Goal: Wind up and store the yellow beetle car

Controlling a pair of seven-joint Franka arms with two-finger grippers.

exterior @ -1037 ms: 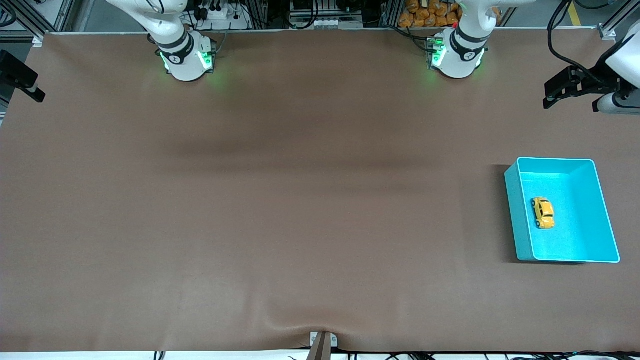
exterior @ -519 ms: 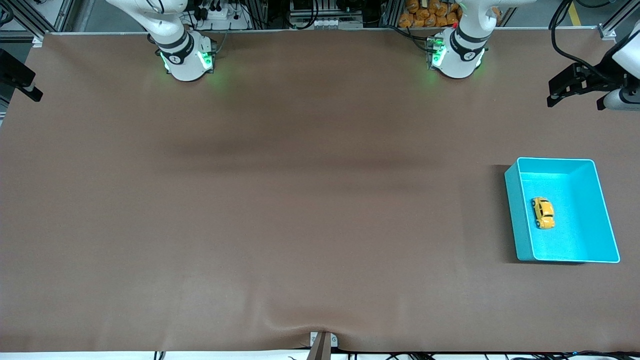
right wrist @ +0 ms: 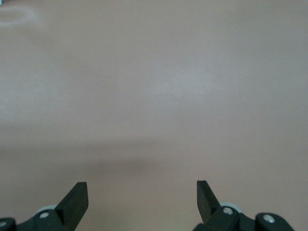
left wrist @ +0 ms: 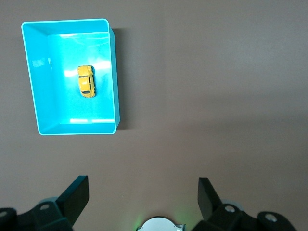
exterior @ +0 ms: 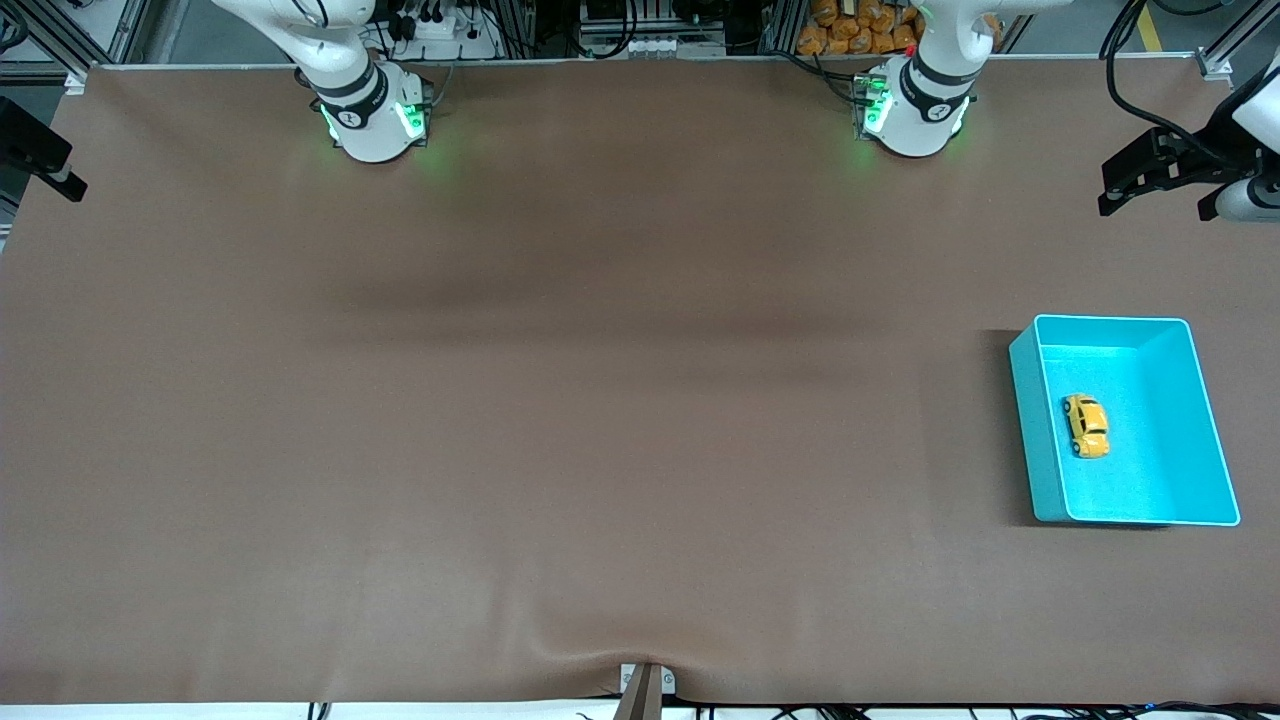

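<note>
— Since the task ends with storing it, where does the yellow beetle car (exterior: 1086, 425) sit?

— On its wheels on the floor of the teal bin (exterior: 1217, 455), close to the wall that faces the middle of the desk (exterior: 600, 400). The bin stands near the desk edge at the left arm's end. Judging by that, the storing looks done.

— And the arms?

— The left gripper (left wrist: 143, 195) hangs high over bare desk beside the bin, jaws wide apart, holding nothing. The right gripper (right wrist: 142, 195) waits over bare desk too, jaws open and empty, probably parked clear.
</note>
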